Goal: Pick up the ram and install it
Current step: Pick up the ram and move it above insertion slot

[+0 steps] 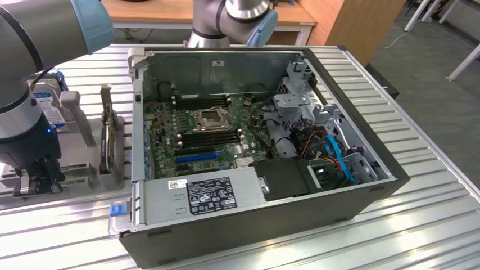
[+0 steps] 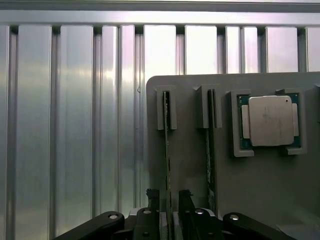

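The ram [image 2: 166, 145] is a thin green stick standing on edge in a slot of a grey holder plate [image 2: 250, 190]. A second stick like it [image 2: 210, 150] stands in the neighbouring slot. My gripper [image 2: 168, 197] is open, and its dark fingertips [image 2: 152, 196] straddle the first stick with a small gap on each side. In the exterior view my gripper [image 1: 37, 181] hangs low over the grey fixture at that view's left, beside the open computer case [image 1: 360, 197]. Inside the case, long memory slots [image 1: 210, 138] lie beside the processor socket [image 1: 208, 119] on the motherboard.
A square silver processor chip [image 2: 270, 120] sits in a pocket of the holder plate. A blue expansion slot [image 1: 199, 157], a labelled power supply [image 1: 210, 194] and blue cables [image 1: 338, 154] are in the case. The ribbed metal table [image 1: 420, 225] surrounds it.
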`<move>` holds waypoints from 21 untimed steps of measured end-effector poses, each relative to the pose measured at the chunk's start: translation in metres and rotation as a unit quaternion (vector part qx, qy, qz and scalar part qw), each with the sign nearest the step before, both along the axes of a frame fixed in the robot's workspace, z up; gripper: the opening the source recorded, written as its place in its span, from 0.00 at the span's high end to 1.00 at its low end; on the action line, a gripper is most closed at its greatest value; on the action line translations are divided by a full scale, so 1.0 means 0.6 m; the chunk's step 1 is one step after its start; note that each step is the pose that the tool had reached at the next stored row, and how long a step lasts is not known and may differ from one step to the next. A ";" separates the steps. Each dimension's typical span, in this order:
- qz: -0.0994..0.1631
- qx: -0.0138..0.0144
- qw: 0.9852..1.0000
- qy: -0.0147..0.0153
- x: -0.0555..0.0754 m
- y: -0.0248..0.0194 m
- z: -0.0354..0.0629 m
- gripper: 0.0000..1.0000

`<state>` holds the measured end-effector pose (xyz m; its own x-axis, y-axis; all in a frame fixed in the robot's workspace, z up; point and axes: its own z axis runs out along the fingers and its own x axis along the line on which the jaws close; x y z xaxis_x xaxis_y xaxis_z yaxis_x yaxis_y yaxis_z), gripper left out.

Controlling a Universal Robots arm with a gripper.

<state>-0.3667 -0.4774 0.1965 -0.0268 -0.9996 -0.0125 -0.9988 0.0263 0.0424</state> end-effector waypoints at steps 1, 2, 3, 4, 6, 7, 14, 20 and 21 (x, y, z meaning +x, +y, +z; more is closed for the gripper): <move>0.001 0.000 1.000 0.000 0.000 0.0000 0.000 0.71; 0.003 0.000 1.000 0.000 0.000 0.0000 0.000 0.71; 0.005 0.000 1.000 0.000 0.000 0.0000 0.000 0.71; 0.006 0.000 1.000 0.000 0.000 0.0000 0.000 0.71; 0.010 0.000 1.000 0.000 0.000 0.0000 0.000 0.71; 0.010 0.000 1.000 0.000 0.000 0.0000 0.000 0.71; 0.010 0.000 1.000 0.000 0.000 0.0000 0.009 0.71; 0.010 0.000 1.000 0.000 0.000 0.0000 0.010 0.71; 0.010 0.000 1.000 0.000 0.000 0.0000 0.010 0.71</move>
<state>-0.3667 -0.4774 0.2025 -0.0062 -0.9999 -0.0125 -0.9991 0.0057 0.0423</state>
